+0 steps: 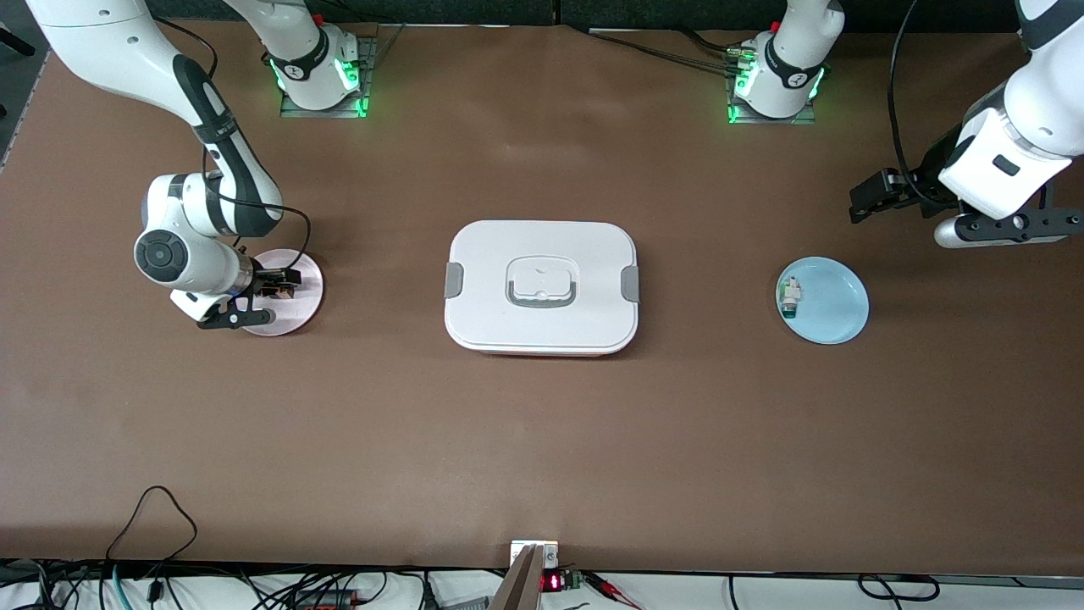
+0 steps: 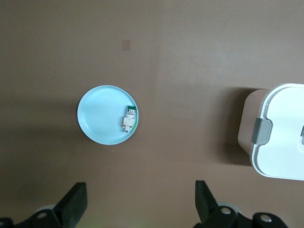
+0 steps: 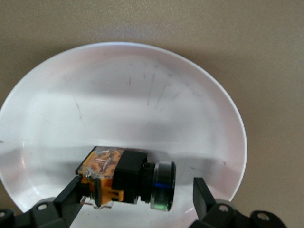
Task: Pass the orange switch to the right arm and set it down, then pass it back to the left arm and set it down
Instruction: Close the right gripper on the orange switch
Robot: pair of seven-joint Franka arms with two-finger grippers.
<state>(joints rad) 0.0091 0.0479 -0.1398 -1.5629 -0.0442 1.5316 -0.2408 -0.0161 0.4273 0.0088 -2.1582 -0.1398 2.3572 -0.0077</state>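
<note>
The orange switch [image 3: 124, 178] lies on its side in a pale pink plate [image 1: 305, 301] toward the right arm's end of the table from the box [image 1: 542, 288], with the right gripper [image 1: 269, 291] lowered around it, fingers apart and not clamped. The box sits mid-table on a brown surface [image 1: 542, 440]. Toward the left arm's end from the box, a blue plate [image 1: 834, 305] holds a white-and-green part [image 1: 790, 298]; the left gripper [image 2: 141, 204] waits above the table near that plate, fingers apart.
</note>
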